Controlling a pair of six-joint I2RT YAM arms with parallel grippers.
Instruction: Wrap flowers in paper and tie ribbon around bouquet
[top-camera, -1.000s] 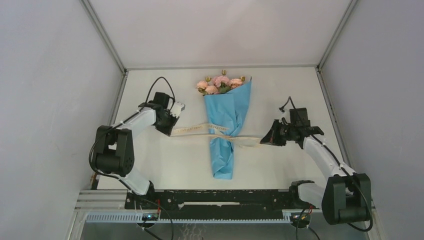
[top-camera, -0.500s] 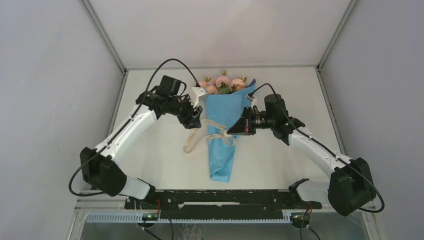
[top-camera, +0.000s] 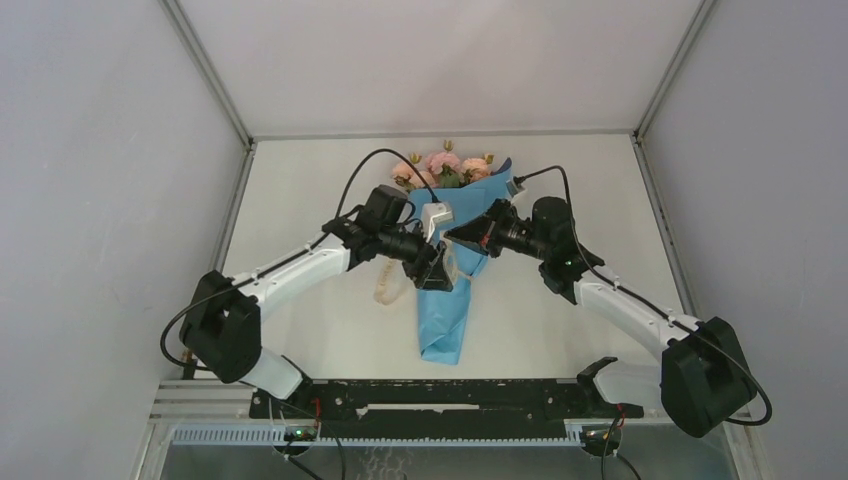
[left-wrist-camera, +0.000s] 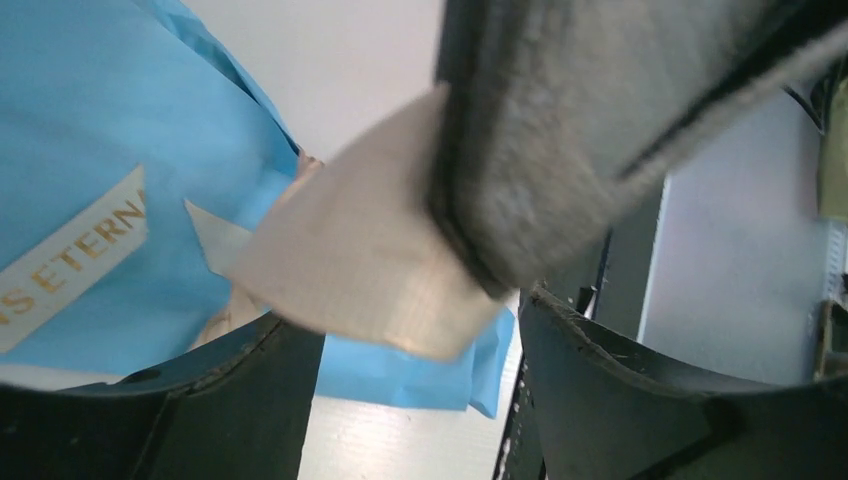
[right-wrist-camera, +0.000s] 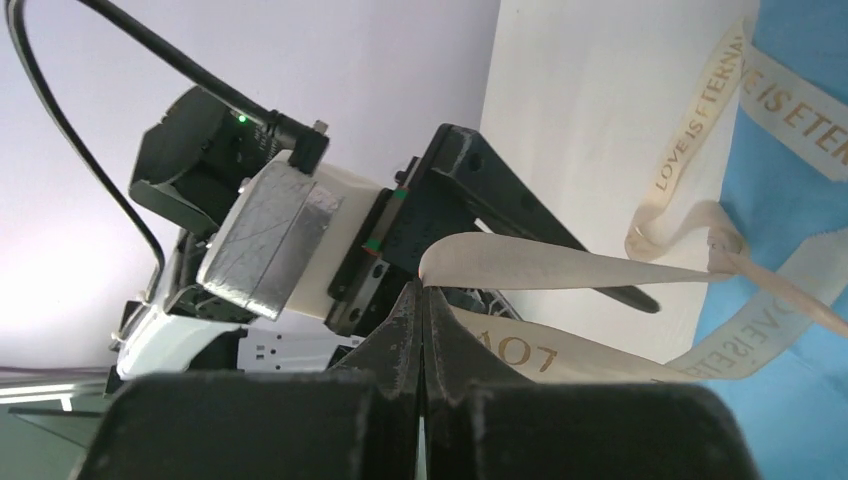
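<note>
Bouquet (top-camera: 447, 310) lies in the middle of the table (top-camera: 300, 190), with its flowers (top-camera: 440, 165) toward the far edge. Right gripper (top-camera: 452, 236) is closed tightly on a loop of the ribbon (right-wrist-camera: 540, 265). Left gripper (top-camera: 436, 274) has its jaws apart around this loop, not gripping it.

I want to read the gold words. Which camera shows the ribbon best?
The right wrist view: the ribbon is sharp, its gold letters readable, pinched in the shut right gripper. The left wrist view shows a blurry loop and some letters. The top view shows only small parts of it, beside the bouquet and at the grippers.
</note>
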